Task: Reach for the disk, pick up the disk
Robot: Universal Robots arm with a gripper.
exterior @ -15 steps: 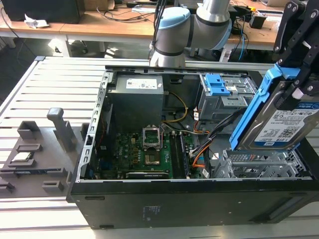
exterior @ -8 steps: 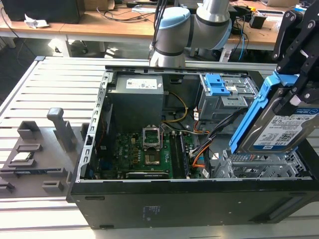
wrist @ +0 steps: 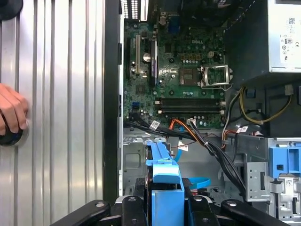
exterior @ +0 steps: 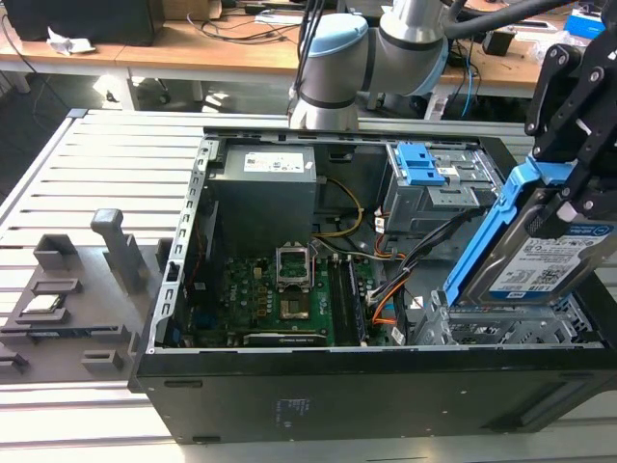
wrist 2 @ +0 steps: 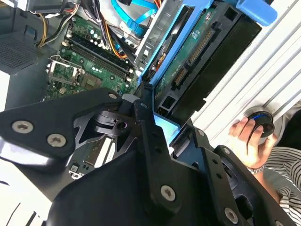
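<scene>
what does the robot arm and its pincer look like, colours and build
The arm is silver-grey tubing with rounded pale blue joint caps and black cables running along it. The pincer is matte black, built from flat angular link plates joined by round silver bolt heads, as both wrist views show.

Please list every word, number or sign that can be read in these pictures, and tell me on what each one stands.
Only the word "DELL" can be quoted with certainty.
White and blue barcode label on the disk: print too small to read.
White label on the power supply: lines of print, too small to read.
White markings on the motherboard: "DELL"; the rest too blurred to quote.
</scene>
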